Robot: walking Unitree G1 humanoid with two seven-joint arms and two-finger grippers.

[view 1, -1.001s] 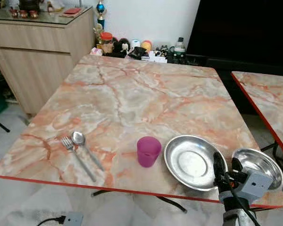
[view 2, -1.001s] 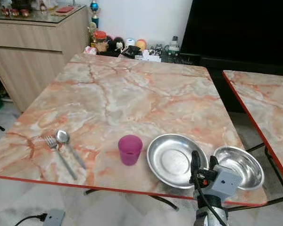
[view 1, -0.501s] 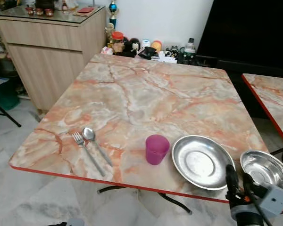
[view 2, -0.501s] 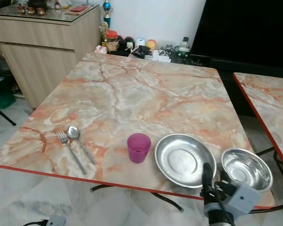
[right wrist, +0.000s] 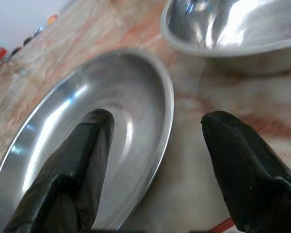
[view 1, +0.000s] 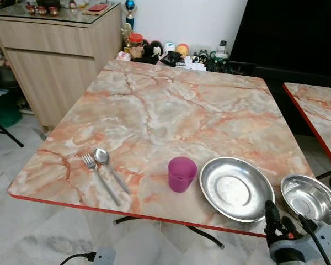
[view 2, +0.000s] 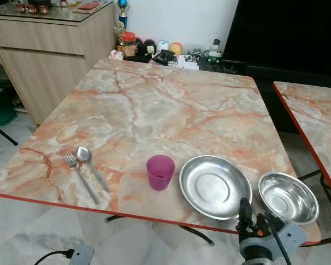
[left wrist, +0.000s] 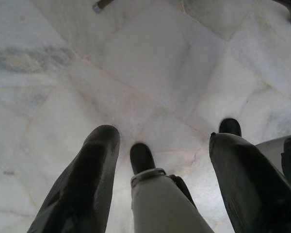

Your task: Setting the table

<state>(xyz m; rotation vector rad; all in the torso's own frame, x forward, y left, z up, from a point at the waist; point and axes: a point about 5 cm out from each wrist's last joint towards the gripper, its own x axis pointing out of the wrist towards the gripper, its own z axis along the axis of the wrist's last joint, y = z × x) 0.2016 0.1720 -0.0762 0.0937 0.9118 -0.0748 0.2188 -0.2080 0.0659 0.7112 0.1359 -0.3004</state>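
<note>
Right gripper is at near table edge, fingers spread, holding nothing. Plate sits at its 11 o'clock, bowl at 1 o'clock. Left gripper spread wide, idle.

My table is marbled in peach, orange and cream, veined with darker rust lines and rimmed in red; a second table at three o'clock wears the same pattern and red edge. At six o'clock sits a magenta cup, with a shiny silver plate and a silver bowl toward four o'clock. At eight o'clock lie a silver fork and silver spoon. My right gripper has black fingers with an orange spot at the base. The floor is pale grey-white marble tile. At eleven o'clock stands a light wood-grain cabinet; the wall is white.
</note>
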